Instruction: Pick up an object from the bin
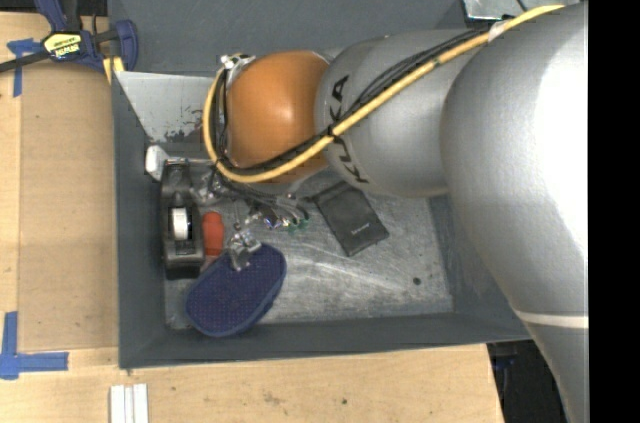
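While the gripper (243,246) is hovering in the lower left of the frame, over the top edge of the dark blue oval mesh pad (235,293), I'm unable to tell if it's spread or closed. The pad is probably handling light, soft and floppy; pinching its thin upper rim is looking safest.

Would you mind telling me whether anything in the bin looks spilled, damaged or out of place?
Nothing looks spilled or broken. The only oddity is a patch of dark scuffs on the bin's pale back-left wall. The blue oval pad, black tape dispenser and dark square block lie loose on the floor.
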Robot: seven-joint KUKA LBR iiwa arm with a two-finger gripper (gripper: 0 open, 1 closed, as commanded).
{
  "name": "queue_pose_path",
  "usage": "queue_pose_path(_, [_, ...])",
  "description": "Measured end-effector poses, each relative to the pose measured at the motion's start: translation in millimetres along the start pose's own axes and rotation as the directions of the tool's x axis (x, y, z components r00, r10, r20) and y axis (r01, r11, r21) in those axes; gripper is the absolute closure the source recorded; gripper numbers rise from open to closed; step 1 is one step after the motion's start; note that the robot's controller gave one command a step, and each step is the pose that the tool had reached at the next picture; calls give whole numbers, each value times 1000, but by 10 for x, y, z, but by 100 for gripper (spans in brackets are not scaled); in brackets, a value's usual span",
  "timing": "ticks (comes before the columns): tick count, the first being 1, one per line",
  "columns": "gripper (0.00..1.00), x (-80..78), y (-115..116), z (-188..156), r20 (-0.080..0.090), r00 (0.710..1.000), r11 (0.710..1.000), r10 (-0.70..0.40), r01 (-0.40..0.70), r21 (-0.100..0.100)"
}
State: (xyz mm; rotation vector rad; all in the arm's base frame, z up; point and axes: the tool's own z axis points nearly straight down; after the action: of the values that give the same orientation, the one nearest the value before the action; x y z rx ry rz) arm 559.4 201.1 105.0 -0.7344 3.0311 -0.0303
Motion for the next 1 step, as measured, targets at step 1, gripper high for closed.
queue_pose_path(1, [0, -504, -221, 96, -30, 998, 998, -55, 55, 3])
